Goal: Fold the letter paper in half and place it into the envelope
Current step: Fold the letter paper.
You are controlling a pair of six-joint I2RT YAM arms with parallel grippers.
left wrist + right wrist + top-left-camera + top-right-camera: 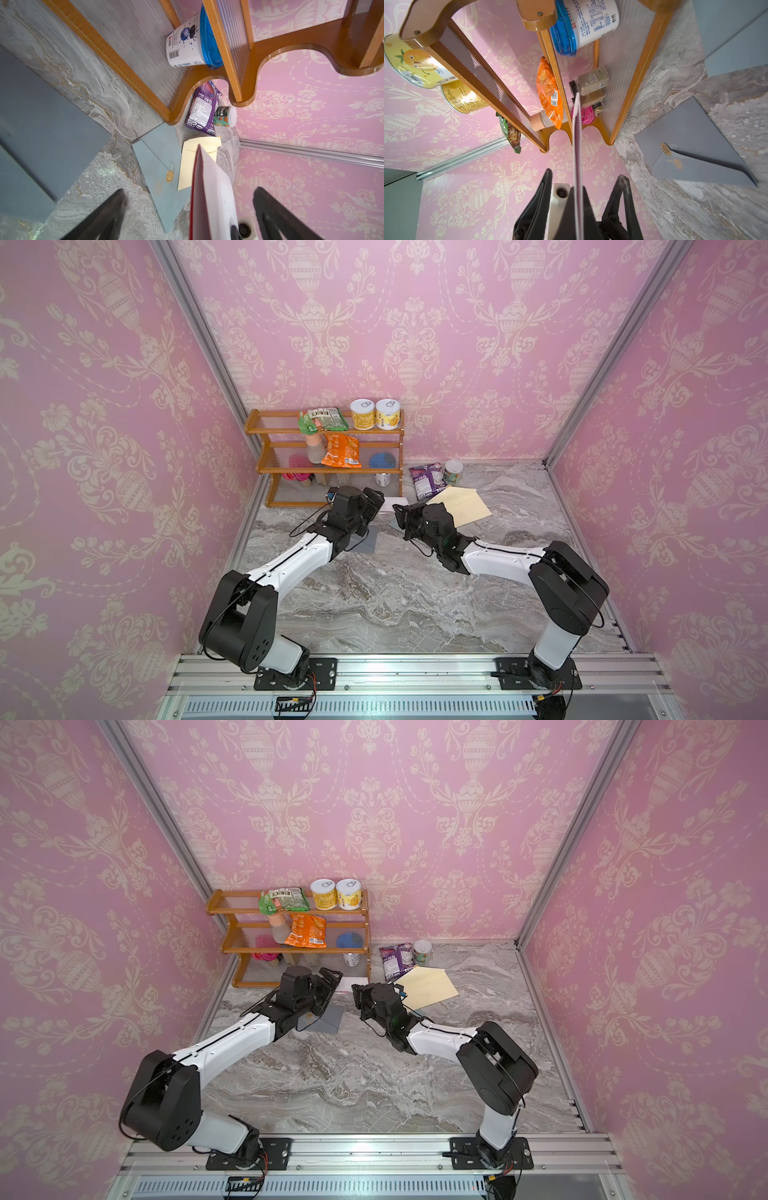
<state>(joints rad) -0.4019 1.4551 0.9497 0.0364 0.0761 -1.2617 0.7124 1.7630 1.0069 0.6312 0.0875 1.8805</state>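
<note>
Letter paper (390, 504) near frame centre in a top view, held edge-on above marble table (395, 593), right gripper (578, 190) pinched tight on it, left gripper (190, 189) spread wide, fingers (116, 205) clear either side, cream envelope (465, 506) flat just right, grey-blue envelope (368, 537) lower left of paper

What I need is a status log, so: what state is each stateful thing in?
left gripper: open, fingers either side of the letter paper.
right gripper: shut on the letter paper.
letter paper: held on edge above the table; folded or not, cannot tell.
cream envelope: flat on the table, flap open.
blue-grey envelope: flat on the table, flap down, not pressed flat.
</note>
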